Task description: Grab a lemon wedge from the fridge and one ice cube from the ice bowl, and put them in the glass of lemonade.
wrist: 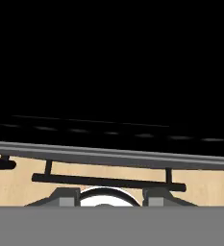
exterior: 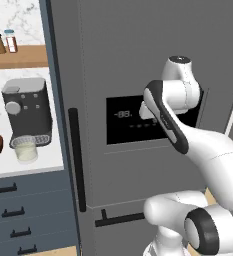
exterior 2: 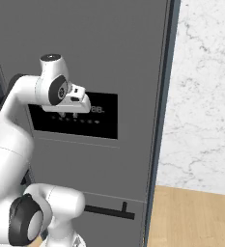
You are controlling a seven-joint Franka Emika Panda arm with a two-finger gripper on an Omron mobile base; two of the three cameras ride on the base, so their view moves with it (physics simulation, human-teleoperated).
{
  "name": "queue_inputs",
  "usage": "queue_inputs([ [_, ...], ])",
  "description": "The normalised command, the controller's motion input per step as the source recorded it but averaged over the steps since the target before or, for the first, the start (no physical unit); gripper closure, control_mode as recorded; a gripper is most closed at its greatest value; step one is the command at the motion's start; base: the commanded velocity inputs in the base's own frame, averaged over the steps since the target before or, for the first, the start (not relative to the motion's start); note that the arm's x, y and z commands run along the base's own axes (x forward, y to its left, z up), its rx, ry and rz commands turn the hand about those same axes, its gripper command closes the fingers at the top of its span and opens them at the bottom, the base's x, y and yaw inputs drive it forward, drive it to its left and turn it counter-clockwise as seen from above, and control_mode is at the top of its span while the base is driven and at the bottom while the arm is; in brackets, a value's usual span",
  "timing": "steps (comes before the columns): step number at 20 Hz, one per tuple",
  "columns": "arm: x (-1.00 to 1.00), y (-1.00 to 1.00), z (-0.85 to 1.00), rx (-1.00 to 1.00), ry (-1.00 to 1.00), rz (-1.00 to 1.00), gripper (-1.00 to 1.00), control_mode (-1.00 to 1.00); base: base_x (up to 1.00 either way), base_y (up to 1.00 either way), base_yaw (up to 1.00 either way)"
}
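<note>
Left base view shows the fridge point(exterior: 138, 65) shut, the gripper point(exterior: 147, 111) before its black display panel point(exterior: 123, 131). The fingers are spread apart.

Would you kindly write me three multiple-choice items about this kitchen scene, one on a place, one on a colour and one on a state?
1. Where does the glass of lemonade stand?
A. On the counter, in front of the coffee machine
B. On the wooden floor
C. On the wall shelf

2. What colour is the long vertical handle of the fridge?
A. White
B. Black
C. Yellow

3. In what state is the fridge door?
A. Wide open, shelves showing
C. Taken off
B. Closed

Answers:
1 A: the left base view shows the glass on the white counter, in front of the machine's drip tray.
2 B: the handle is a dark bar against the grey door.
3 B: both base views show the grey front with its display panel flush, no shelves visible.
</note>
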Motion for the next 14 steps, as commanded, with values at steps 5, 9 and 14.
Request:
queue_inputs([
  [5, -0.28, 0.00, 0.00, 0.00, 0.01, 0.00, -1.00, -1.00, 0.00, 0.00, 0.00],
  [9, -0.79, 0.02, -0.01, 0.00, -0.02, 0.00, -1.00, -1.00, 0.00, 0.00, 0.00],
  [14, -0.93, 0.07, -0.01, 0.00, -0.11, 0.00, -1.00, -1.00, 0.00, 0.00, 0.00],
])
